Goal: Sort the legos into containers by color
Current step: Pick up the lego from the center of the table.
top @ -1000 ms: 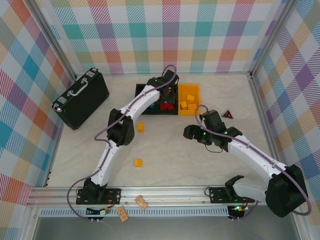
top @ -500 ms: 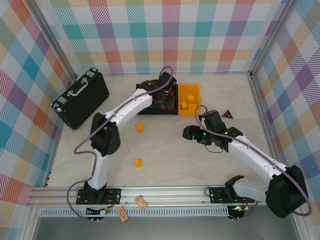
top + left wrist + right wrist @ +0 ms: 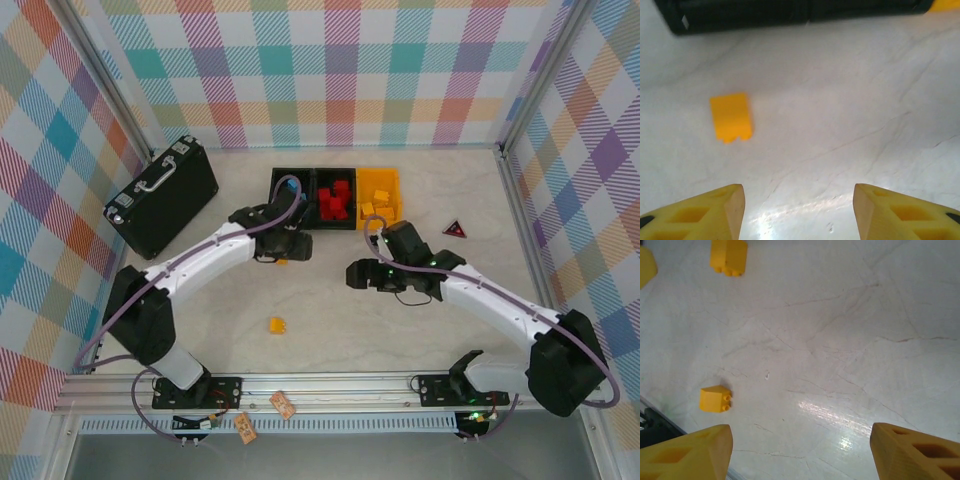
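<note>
Your left pincer (image 3: 799,192) hangs open over the pale marbled worktop (image 3: 855,110), nothing between its yellow fingers. A small yellow-orange studded plastic brick (image 3: 731,117) lies ahead of it, off to the left in the wrist view, short of the black wall of the joined plastic bins (image 3: 790,12). Your right pincer (image 3: 801,432) is spread and empty too; a second yellow-orange brick (image 3: 715,399) lies just beyond its left finger. Red bricks (image 3: 335,198) sit in the middle bin.

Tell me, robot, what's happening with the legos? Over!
Left end effector open, empty. Right end effector open, empty. Far yellow lego, near yellow lego loose on table. Nothing blocking.
</note>
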